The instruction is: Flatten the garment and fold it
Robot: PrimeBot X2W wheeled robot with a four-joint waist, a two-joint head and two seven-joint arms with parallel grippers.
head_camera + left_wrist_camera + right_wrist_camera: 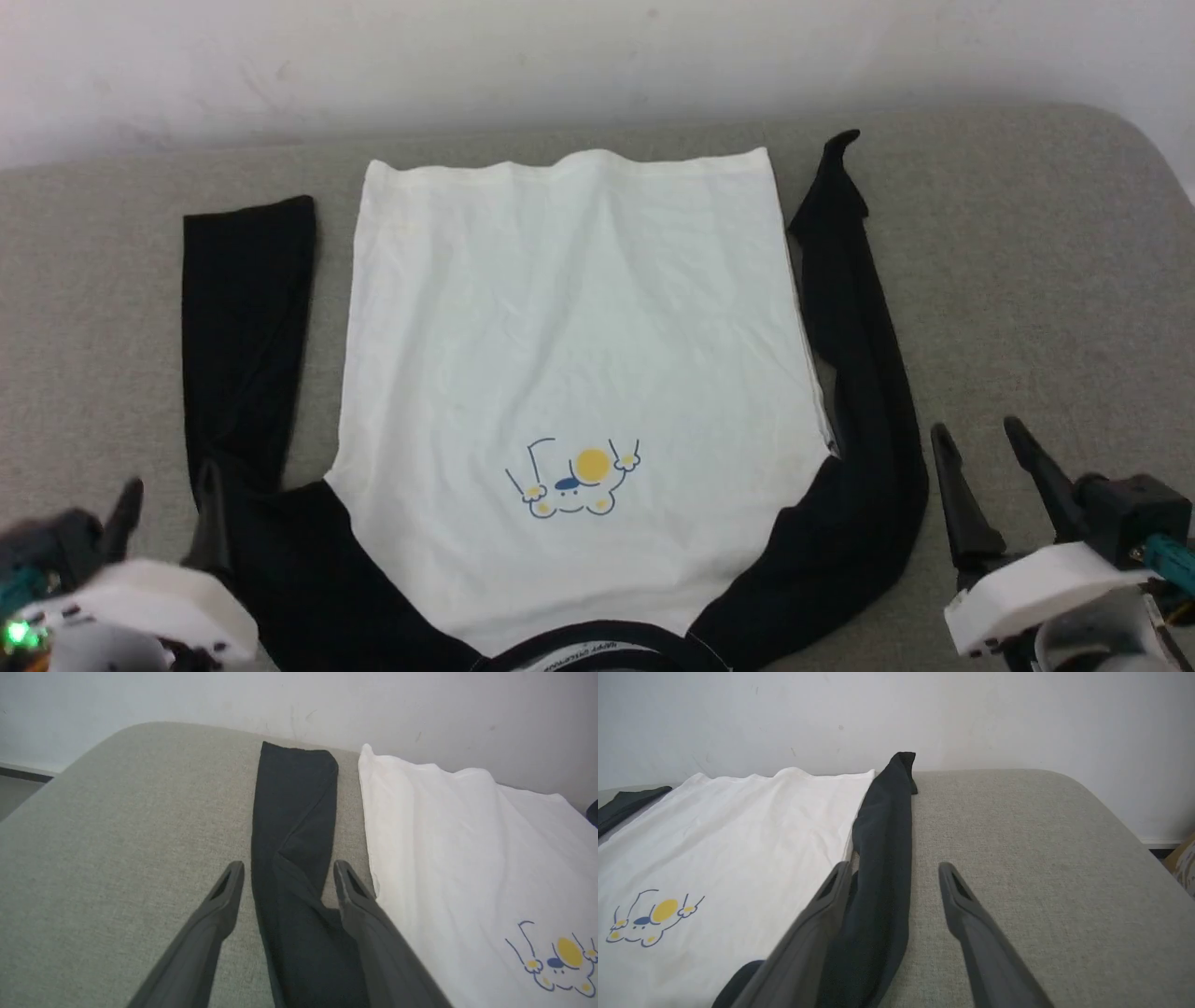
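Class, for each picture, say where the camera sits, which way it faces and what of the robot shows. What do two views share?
Head view: on the head, facing down at the garment on the grey surface; left gripper and right gripper at bottom corners.
Left wrist view: on the left wrist, along its open fingers over the left sleeve.
Right wrist view: likewise, fingers beside the right sleeve.
Shared: both wrist views show the print.
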